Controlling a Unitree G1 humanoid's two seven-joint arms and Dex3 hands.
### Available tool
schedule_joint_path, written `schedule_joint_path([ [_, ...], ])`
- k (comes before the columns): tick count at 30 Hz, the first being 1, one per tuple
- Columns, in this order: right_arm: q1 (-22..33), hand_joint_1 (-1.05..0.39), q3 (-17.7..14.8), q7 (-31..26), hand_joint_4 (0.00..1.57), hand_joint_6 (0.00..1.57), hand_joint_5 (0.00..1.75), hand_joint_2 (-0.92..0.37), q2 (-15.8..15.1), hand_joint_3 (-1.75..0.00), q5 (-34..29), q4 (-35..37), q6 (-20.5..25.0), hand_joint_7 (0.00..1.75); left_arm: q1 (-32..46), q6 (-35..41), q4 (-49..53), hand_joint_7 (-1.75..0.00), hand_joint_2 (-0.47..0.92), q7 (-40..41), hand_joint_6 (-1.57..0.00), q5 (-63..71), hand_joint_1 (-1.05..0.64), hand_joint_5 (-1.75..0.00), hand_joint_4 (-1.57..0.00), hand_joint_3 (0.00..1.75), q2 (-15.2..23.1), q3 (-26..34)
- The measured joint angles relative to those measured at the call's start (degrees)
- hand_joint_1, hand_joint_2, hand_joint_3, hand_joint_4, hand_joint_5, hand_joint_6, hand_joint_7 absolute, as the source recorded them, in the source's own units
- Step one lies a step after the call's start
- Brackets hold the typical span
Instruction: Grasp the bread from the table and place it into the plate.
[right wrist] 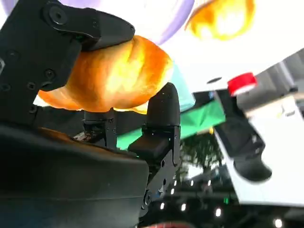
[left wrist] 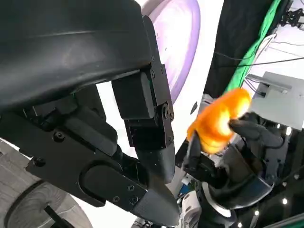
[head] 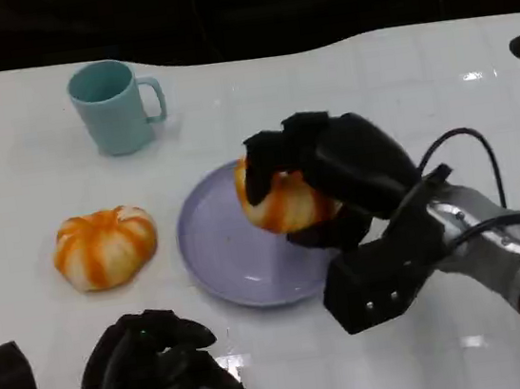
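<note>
Right hand (head: 321,182) grips the bread (head: 285,201) and holds it over the far right part of the plate (head: 225,257); grasping looks done, lowering and letting go remain. Left hand (head: 149,367) rests near the table edge, fingers curled, holding nothing. A second bread (head: 104,247) lies left of the plate.

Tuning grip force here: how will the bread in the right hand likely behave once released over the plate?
The bread looks puffy and lobed, so probably light and squashable under the right hand. Its domed shape may rock, yet the purple plate with its raised rim should likely stop it rolling off.
</note>
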Motion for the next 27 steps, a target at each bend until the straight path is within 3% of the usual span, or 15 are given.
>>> schedule_joint_path([
  [7,-1.1,-0.18,0.4,4.4,0.93,0.77,1.75,-0.44,2.3,-1.19,0.4,3.0,-0.1,1.56,0.0,0.0,0.0,-0.08,0.77,0.0,-1.57,0.0,-1.02,-0.32,-1.57,0.0,0.0,0.0],
  [11,-1.3,-0.21,0.3,6.4,0.84,0.8,1.68,-0.46,3.0,-1.19,1.0,4.2,1.3,1.27,0.0,0.0,0.0,-0.08,0.76,0.0,-1.57,0.0,-1.02,-0.32,-1.57,0.0,0.0,0.0],
  [15,-1.6,-0.38,-0.3,7.3,0.68,0.69,1.47,-0.73,3.4,-0.57,1.9,5.0,1.6,0.87,0.0,0.0,-0.1,-0.08,0.76,0.0,-1.57,0.0,-1.02,-0.32,-1.57,0.0,0.0,-0.1],
  [17,-1.7,-0.53,-0.2,7.8,0.55,0.58,1.07,-0.88,3.4,-0.34,1.9,5.3,1.9,0.55,0.0,0.0,-0.2,-0.07,0.76,0.1,-1.57,0.0,-1.02,-0.32,-1.57,0.0,0.0,-0.1],
  [20,-1.8,-0.68,-0.1,9.2,0.41,0.45,0.67,-0.92,3.1,-0.32,1.5,5.0,3.1,0.24,0.1,0.0,-0.2,-0.07,0.76,0.1,-1.57,0.1,-1.02,-0.32,-1.57,0.0,-0.1,-0.1],
  [23,-1.8,-0.81,0.4,11.2,0.25,0.3,0.52,-0.92,2.3,-0.35,1.1,3.4,5.3,0.1,0.1,0.6,-0.6,-0.07,0.76,0.2,-1.57,0.1,-1.02,-0.32,-1.57,0.0,-0.1,-0.2],
  [27,-1.8,-0.93,1.2,13.5,0.13,0.18,0.44,-0.92,1.5,-0.39,0.2,0.7,7.9,0.02,0.1,0.8,-0.9,-0.07,0.75,0.3,-1.57,0.0,-1.01,-0.31,-1.57,0.0,-0.1,-0.2],
])
